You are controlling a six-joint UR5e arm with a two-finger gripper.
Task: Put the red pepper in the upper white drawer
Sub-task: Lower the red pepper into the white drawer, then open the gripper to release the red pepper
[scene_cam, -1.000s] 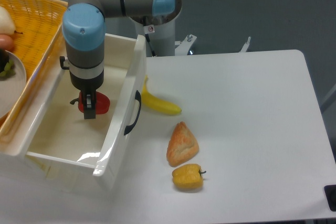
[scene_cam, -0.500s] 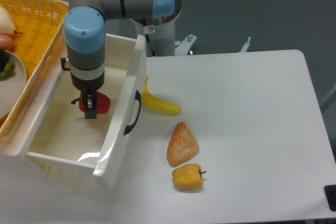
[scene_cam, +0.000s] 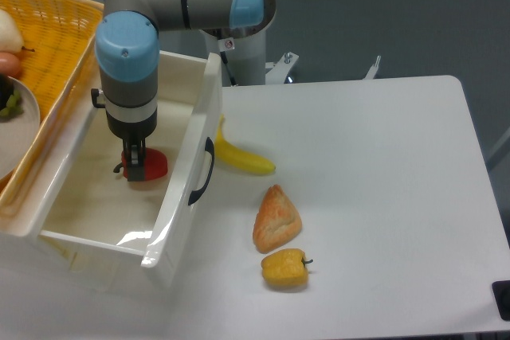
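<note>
Inside the upper white drawer (scene_cam: pixel 188 125), the tool (scene_cam: pixel 135 166) points straight down with its fingers releasing the red pepper (scene_cam: pixel 151 164), which sits low near the drawer floor, right of the tool's dark finger. To the tool's right, past the drawer's black handle (scene_cam: pixel 205 171), a banana (scene_cam: pixel 241 156), a pastry (scene_cam: pixel 276 218) and a yellow pepper (scene_cam: pixel 286 267) lie on the white surface (scene_cam: pixel 382 197). Left of the tool stands a woven basket (scene_cam: pixel 56 37).
</note>
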